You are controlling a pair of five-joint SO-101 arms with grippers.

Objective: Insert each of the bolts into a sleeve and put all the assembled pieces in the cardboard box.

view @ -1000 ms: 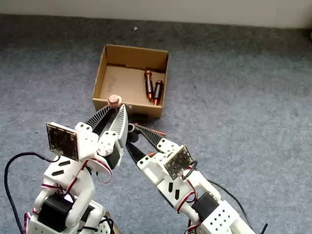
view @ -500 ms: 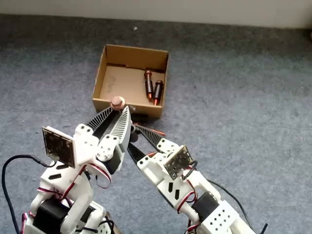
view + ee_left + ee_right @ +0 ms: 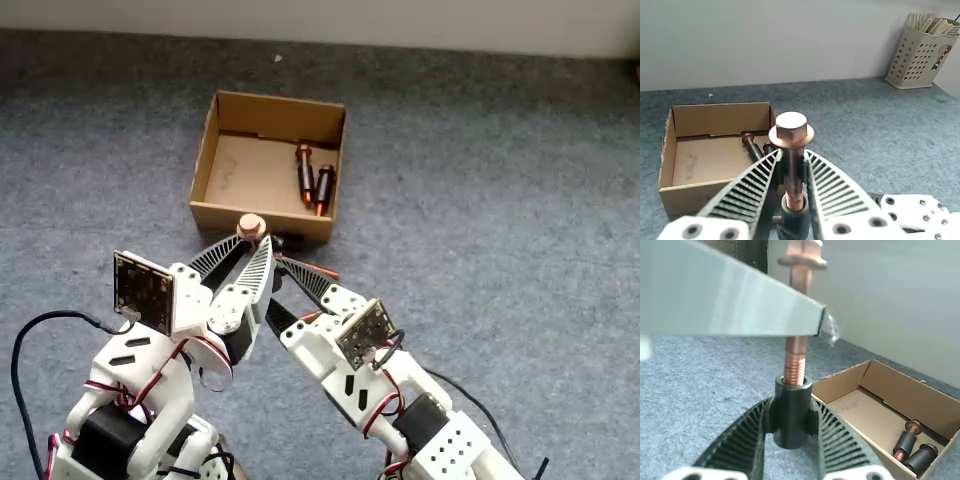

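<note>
- Two assembled pieces (image 3: 312,178) lie in the cardboard box (image 3: 212,150), beyond the fingertips.
- Left gripper (image 3: 791,157) clamps flanged copper bolt (image 3: 791,131); right gripper (image 3: 791,407) clamps black cylindrical sleeve (image 3: 791,422).
- Grey carpet (image 3: 500,200) underneath.

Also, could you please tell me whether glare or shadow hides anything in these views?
High view: even light, no glare. Left wrist view: mild sheen on the bolt head only. Right wrist view: the sleeve is dark, its rim visible.

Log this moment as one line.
left pincer: shut on bolt | right pincer: shut on sleeve | bolt tip in sleeve mouth | cardboard box: two assembled pieces inside
</note>
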